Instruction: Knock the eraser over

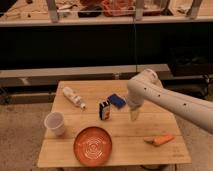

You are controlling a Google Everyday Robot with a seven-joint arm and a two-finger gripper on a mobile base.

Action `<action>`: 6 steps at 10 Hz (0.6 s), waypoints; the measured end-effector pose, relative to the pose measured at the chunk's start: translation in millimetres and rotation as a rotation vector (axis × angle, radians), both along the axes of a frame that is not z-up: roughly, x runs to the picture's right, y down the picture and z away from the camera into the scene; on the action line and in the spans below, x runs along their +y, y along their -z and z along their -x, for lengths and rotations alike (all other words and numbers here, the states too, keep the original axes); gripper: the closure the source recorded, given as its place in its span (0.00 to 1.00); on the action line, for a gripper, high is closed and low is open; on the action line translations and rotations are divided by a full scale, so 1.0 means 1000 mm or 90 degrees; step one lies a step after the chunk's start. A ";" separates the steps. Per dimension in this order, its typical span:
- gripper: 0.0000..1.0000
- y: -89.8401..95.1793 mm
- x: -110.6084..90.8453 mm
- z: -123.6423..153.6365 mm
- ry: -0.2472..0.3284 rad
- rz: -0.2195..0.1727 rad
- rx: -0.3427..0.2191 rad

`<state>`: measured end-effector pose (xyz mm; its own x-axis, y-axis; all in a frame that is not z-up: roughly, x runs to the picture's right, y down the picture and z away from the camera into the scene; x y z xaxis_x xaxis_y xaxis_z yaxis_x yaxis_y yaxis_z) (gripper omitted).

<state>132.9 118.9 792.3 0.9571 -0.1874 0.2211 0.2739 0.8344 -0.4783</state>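
The eraser (104, 110) is a small black block with an orange-and-white label. It stands upright near the middle of the wooden table (150, 152). My gripper (134, 116) hangs fingers-down from the white arm (165, 100), which reaches in from the right. It is to the right of the eraser, about a hand's width away and not touching it. It is open and holds nothing.
A flat blue pad (116, 100) lies just behind the eraser, between it and the arm. A white bottle (73, 97) lies on its side at the back left. A white cup (55, 123) stands front left. An orange plate (93, 145) sits front centre, and a carrot (161, 140) lies front right.
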 end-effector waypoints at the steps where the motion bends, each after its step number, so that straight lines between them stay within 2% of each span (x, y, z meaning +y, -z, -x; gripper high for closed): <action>1: 0.20 -0.002 0.000 0.003 0.001 -0.001 -0.006; 6: 0.20 -0.006 0.001 0.009 0.002 -0.004 -0.023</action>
<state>123.4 119.5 798.6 0.9479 -0.1925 0.2540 0.2938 0.8367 -0.4622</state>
